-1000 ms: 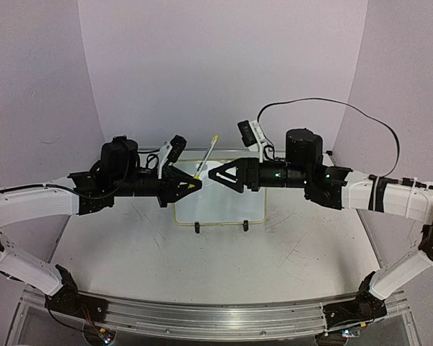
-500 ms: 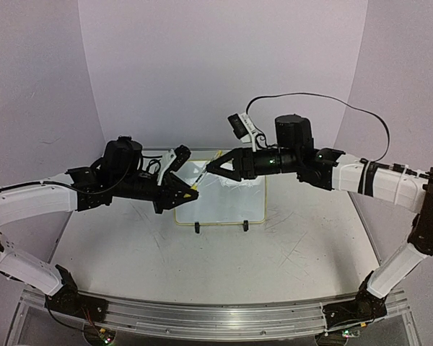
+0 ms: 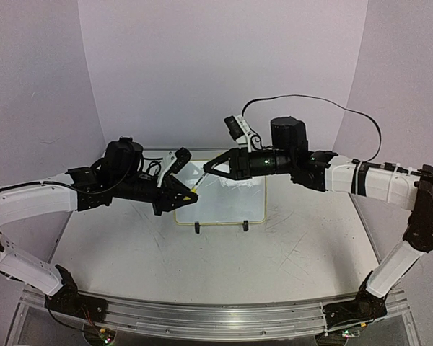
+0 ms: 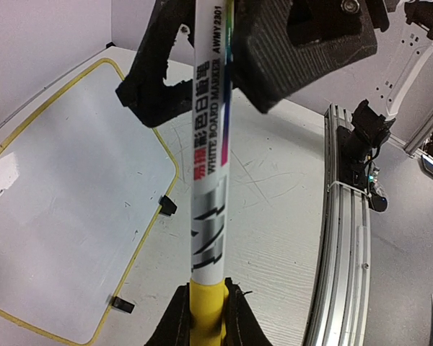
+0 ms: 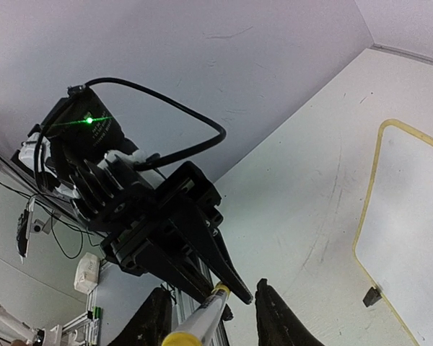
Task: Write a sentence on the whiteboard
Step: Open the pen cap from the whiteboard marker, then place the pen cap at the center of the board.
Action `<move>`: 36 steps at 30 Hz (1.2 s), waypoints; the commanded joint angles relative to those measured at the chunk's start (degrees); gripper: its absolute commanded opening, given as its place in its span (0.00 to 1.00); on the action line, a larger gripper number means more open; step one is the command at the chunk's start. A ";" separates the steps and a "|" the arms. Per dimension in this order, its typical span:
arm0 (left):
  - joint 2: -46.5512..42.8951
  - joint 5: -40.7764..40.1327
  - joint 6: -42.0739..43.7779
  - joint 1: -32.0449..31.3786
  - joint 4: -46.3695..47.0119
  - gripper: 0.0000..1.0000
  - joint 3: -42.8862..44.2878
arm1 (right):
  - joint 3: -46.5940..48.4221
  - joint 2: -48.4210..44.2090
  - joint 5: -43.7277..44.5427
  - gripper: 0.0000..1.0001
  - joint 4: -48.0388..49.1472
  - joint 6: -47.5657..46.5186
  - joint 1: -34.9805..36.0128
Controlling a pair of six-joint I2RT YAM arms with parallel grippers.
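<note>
Yellow-rimmed and white, the whiteboard (image 3: 224, 205) is resting on its black clip feet at the far middle of the table (image 3: 130, 252). Above its left edge, your left gripper (image 3: 190, 192) is pinching the yellow end of a whiteboard marker (image 4: 211, 180). Your right gripper (image 3: 208, 167) is straddling the other end, fingers spread with a gap showing beside the barrel. Light, stiff and slick-faced, the board is probably going to slide or tip under a hard stroke, so steady it by the rim and write gently.
</note>
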 commanded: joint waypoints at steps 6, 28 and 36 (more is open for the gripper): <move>-0.02 -1.53 -0.53 0.20 -0.02 0.00 2.21 | -1.08 0.29 -0.74 0.11 8.88 5.41 0.10; -8.54 -25.75 -16.03 1.95 -1.97 0.00 -7.32 | -12.94 -27.58 3.18 0.00 2.28 2.91 -26.28; -8.52 -36.65 -41.72 13.91 -12.70 0.00 -13.06 | -15.20 -28.63 4.45 0.00 2.06 1.81 -26.28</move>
